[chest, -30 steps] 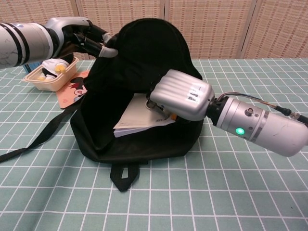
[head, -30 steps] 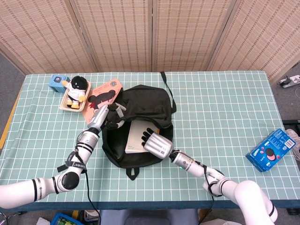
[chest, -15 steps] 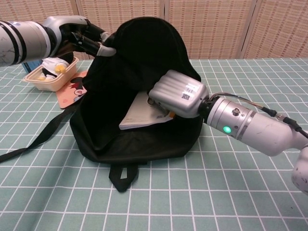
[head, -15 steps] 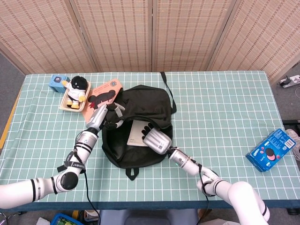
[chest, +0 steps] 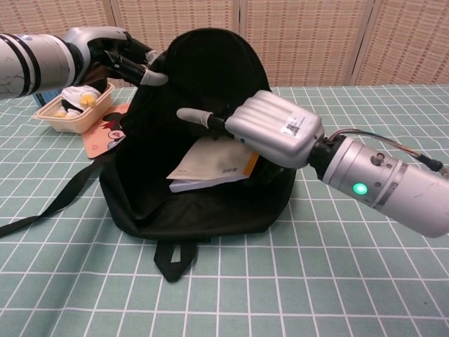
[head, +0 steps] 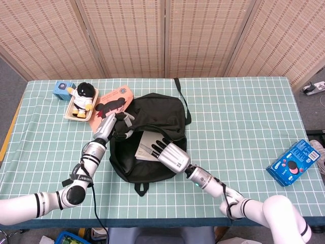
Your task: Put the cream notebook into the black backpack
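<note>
1. My right robot hand (chest: 270, 130) sits nearest, fingers spread flat over the bag mouth, holding nothing; it hovers just above the cream paper-covered notebook (chest: 210, 163).
2. Cream notebook lies tilted inside the opening of the black fabric backpack (chest: 203, 84), one corner poking toward the rim, not fully sunk in.
3. My judgement: press flat with the fingertips on the cover, push it deeper and down, don't catch the zipper edge.
4. My left robot hand (chest: 133, 62) grips the backpack's upper flap, holding the mouth open; best kept taut until the notebook is seated.
5. Further back on the green checked surface (head: 238, 112): a plush penguin in a beige tray (head: 80, 100).
</note>
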`<action>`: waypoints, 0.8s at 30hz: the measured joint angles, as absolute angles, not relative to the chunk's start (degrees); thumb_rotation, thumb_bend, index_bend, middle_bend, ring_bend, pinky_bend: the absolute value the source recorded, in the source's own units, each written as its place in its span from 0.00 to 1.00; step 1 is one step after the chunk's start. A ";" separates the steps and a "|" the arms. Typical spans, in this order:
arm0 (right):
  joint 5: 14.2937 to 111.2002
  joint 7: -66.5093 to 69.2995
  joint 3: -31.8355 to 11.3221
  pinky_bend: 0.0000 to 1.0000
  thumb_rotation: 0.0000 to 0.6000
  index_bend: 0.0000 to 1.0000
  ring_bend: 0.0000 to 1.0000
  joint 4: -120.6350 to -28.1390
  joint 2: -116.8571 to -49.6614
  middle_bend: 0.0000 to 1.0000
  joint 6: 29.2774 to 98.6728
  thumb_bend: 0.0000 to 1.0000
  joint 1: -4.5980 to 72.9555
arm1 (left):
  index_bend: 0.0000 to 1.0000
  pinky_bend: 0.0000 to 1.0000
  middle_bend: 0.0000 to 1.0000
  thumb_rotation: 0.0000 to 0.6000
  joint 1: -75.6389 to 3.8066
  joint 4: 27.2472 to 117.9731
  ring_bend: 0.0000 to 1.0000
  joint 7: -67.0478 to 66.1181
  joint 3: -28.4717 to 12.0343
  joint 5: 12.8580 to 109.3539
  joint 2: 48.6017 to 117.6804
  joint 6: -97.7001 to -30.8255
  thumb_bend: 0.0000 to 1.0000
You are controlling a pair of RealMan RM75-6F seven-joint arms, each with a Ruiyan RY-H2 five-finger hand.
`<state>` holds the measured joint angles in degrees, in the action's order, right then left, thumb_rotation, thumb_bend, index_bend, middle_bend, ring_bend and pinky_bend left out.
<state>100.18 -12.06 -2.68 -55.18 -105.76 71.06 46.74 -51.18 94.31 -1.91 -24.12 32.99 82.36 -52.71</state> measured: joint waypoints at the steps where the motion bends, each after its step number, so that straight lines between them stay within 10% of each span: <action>1: 100.30 -11.94 -2.44 0.37 1.00 0.00 0.27 -56.46 -104.95 0.33 71.46 0.06 46.44 | 0.77 0.21 0.33 1.00 -51.20 94.20 0.24 -2.03 -24.02 32.96 82.37 -52.79 0.40; 24: 99.90 -19.18 2.69 0.37 1.00 0.14 0.27 -91.67 -74.58 0.32 82.91 0.30 32.77 | 0.23 0.16 0.19 1.00 -47.73 95.69 0.11 -6.14 -17.18 45.54 80.87 -58.20 0.35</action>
<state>99.90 -19.18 2.69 -91.67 -74.58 82.91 32.77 -47.73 95.69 -6.14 -17.18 45.54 80.87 -58.20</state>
